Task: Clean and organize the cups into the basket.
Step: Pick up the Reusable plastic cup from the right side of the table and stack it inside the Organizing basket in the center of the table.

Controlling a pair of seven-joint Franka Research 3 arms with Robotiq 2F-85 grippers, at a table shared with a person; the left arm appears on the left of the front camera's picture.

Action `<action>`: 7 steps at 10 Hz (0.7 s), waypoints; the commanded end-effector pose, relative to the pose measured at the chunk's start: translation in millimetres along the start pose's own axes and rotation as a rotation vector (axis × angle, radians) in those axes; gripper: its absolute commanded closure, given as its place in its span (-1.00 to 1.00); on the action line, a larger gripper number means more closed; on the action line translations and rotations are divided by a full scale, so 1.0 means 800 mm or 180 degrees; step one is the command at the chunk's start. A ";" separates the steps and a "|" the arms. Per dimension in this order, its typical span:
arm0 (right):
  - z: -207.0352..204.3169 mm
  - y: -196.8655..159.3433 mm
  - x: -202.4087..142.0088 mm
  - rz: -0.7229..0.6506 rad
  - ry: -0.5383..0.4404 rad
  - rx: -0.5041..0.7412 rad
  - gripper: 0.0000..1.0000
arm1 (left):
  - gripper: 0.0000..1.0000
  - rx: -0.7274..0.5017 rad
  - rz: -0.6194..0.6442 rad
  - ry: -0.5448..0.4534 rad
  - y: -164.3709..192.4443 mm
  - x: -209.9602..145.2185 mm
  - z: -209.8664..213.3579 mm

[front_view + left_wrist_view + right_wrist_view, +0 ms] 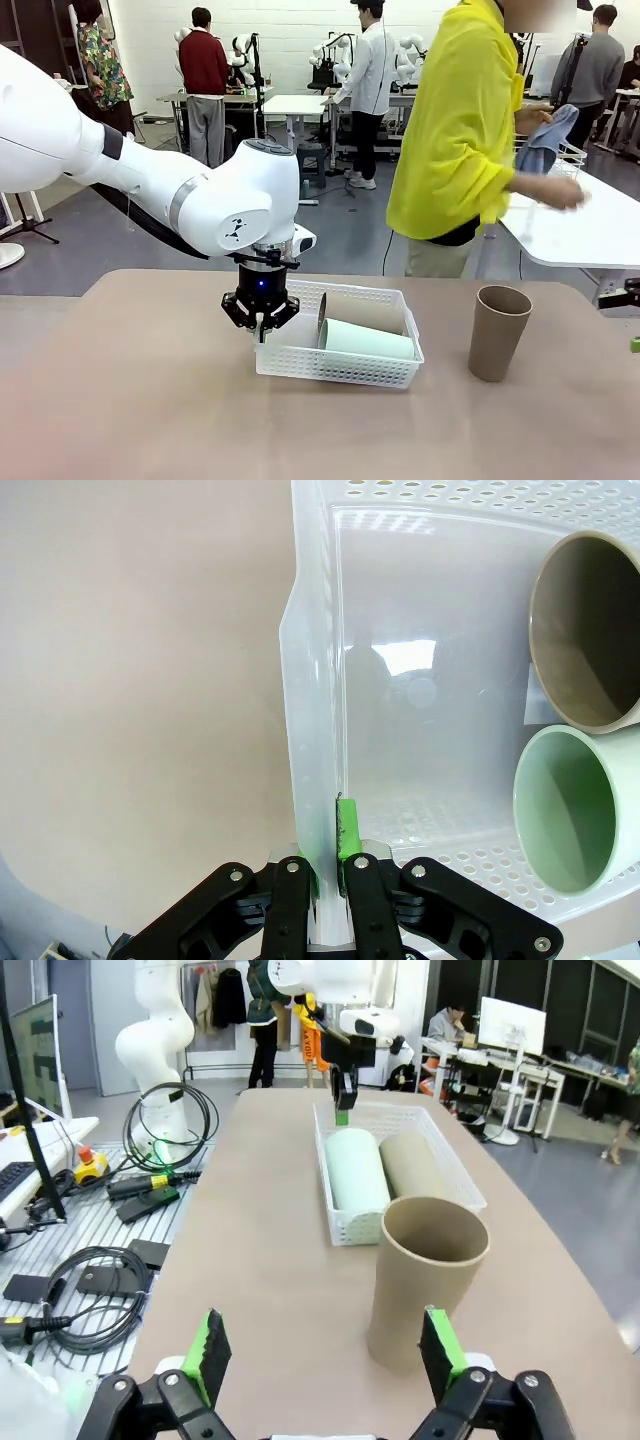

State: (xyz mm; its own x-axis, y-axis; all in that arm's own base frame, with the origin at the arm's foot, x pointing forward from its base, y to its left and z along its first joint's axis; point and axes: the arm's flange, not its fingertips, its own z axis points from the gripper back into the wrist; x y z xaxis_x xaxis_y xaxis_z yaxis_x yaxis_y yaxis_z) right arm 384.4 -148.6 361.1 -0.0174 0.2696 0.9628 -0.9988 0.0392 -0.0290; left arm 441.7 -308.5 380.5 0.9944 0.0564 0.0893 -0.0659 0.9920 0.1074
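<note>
Front view: left pincer [261, 334] shut tight on left end wall of white basket [340, 368]. Mint cup [366, 340] lies on its side inside the basket, right of pincer. Tan cup [498, 332] stands upright on table [150, 400], farther right, outside basket.

Left wrist view: left pincer [328, 852] pinches basket [312, 680] wall, green pad [347, 825] inside. Ahead, two cups lie inside: mint cup [575, 810], second tan cup [590, 630].

Right wrist view: right pincer [325, 1348] spread wide, holds nothing. Tan cup [430, 1280] just ahead, untouched. Beyond, basket [352, 1228] with mint cup [355, 1170] and second tan cup [415, 1165]. Count: three cups, one basket.

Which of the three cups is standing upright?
The tan cup on the table, outside the basket. The mint cup and the second tan cup lie on their sides inside it.
</note>
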 end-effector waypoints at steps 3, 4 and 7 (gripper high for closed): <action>-0.042 -0.064 -0.058 -0.0207 0.0129 0.0022 -1.00 | 1.00 0.0003 0.0004 -0.0004 0.001 0.000 -0.001; -0.053 -0.074 -0.069 -0.0242 0.0129 0.0010 -1.00 | 1.00 0.0003 0.0004 -0.0004 0.001 0.000 -0.001; -0.083 -0.100 -0.090 -0.0372 0.0122 0.0035 -1.00 | 1.00 0.0003 0.0004 -0.0004 0.001 0.000 -0.001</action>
State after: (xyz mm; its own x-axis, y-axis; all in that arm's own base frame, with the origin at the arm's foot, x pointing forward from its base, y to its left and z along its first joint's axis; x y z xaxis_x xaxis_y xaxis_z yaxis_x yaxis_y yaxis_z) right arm 458.4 -110.1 274.9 0.0833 0.3098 0.9472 -0.9964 0.0388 0.0749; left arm 441.7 -308.4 380.5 0.9944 0.0564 0.0892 -0.0659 0.9920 0.1075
